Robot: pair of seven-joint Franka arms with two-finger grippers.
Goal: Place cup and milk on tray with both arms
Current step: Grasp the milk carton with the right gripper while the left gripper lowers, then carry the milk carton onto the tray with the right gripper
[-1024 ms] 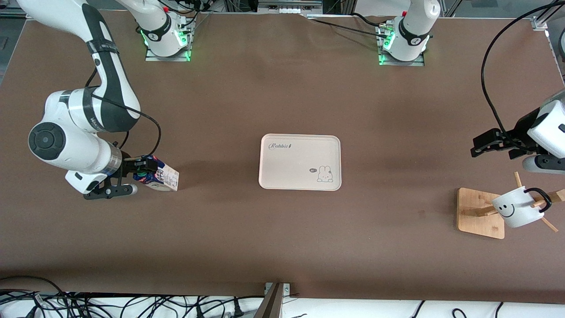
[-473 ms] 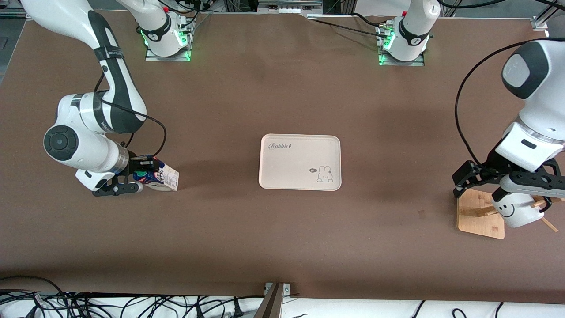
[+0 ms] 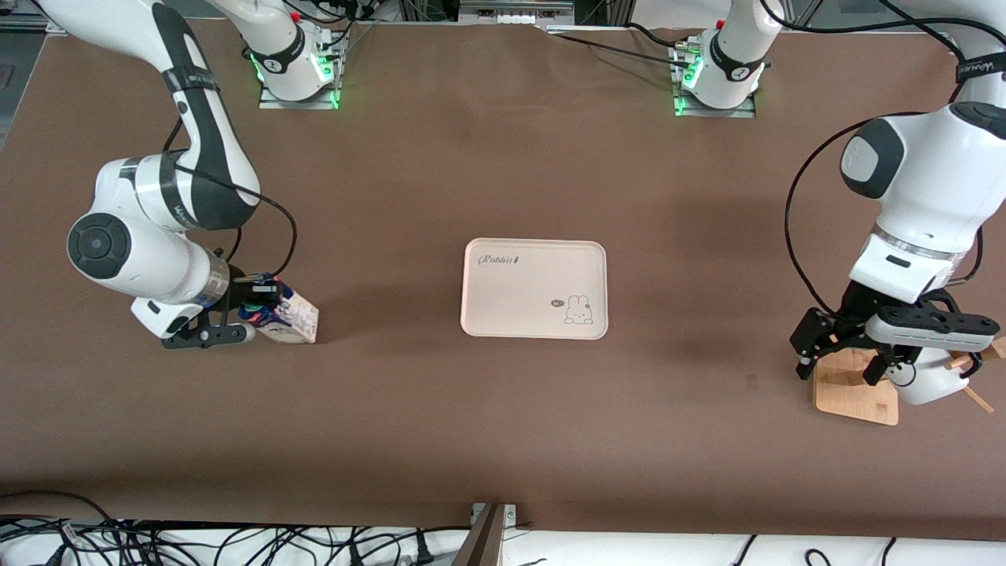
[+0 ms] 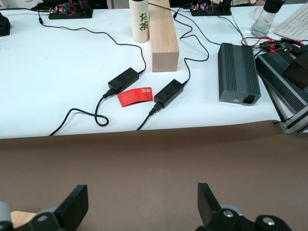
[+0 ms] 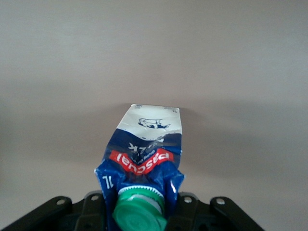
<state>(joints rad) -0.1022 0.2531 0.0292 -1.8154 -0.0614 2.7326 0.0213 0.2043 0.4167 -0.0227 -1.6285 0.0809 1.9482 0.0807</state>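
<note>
The milk (image 3: 289, 316) stands upright on the table at the right arm's end, top toward my right gripper (image 3: 255, 303). In the right wrist view my right gripper (image 5: 139, 204) is shut on the carton's creased top (image 5: 144, 159), just past the green cap (image 5: 139, 214). The cup (image 3: 935, 381) hangs on a peg of a wooden rack at the left arm's end, partly hidden by my left gripper (image 3: 916, 358), which hangs over it. In the left wrist view my left gripper (image 4: 142, 207) is open wide and empty; all but a sliver of the cup is out of that view. The cream tray (image 3: 511, 303) lies mid-table.
The wooden rack base (image 3: 853, 393) stands under the cup, with pegs sticking out past it (image 3: 978, 401). Cables lie off the table's front edge (image 3: 157, 542). In the left wrist view a white bench with power bricks (image 4: 238, 72) and a wood block (image 4: 163, 36) adjoins the table.
The left arm has swung in from the table's end and come down over the cup and rack. The right gripper has stayed at the milk's top, shifting only slightly.
</note>
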